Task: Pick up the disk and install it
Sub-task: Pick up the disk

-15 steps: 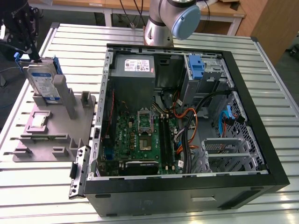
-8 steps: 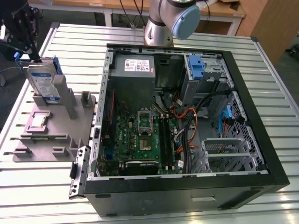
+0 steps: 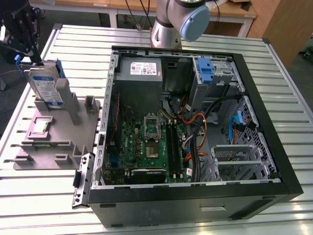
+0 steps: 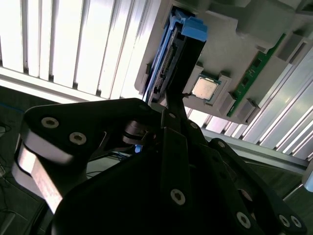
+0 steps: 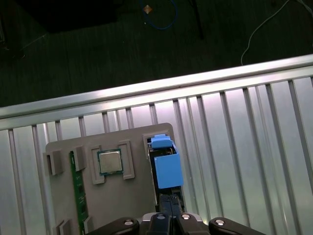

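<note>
At the exterior view's left, the gripper [image 3: 25, 53] hangs over the counter [image 3: 39, 208], right at the top edge of the disk [image 3: 45, 87]. I cannot tell whether it is pinching the disk. The disk stands upright just below the gripper, slotted in a grey holder [image 3: 58, 142]. Well away from the gripper, toward the exterior view's right, lies the open computer case [image 3: 286, 161].

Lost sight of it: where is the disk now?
The disk stands on edge in the grey fixture on the exterior view's left, beside the open computer case, with the gripper at its top.
</note>
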`<action>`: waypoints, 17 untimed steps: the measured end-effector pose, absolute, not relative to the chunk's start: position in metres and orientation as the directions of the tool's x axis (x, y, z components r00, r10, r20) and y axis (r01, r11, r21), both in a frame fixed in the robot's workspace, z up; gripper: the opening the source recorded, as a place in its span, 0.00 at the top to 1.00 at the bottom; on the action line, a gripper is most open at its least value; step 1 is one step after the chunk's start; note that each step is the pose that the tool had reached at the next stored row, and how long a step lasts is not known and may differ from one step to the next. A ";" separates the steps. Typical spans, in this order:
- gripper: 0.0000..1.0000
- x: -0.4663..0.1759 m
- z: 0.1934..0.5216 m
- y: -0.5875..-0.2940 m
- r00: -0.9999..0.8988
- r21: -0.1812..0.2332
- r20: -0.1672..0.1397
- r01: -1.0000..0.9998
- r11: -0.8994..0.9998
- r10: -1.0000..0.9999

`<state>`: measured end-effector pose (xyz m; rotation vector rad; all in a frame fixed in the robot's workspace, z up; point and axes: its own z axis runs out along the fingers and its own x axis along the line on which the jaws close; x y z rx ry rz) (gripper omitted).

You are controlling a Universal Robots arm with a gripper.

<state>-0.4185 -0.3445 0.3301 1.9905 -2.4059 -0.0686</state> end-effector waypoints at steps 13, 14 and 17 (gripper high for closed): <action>0.89 -0.419 0.332 -0.345 -0.185 0.045 -0.014 -0.982 0.184 -0.983; 0.89 -0.419 0.332 -0.345 -0.185 0.045 -0.014 -0.982 0.184 -0.983; 0.89 -0.419 0.332 -0.345 -0.184 0.045 -0.014 -0.982 0.183 -0.983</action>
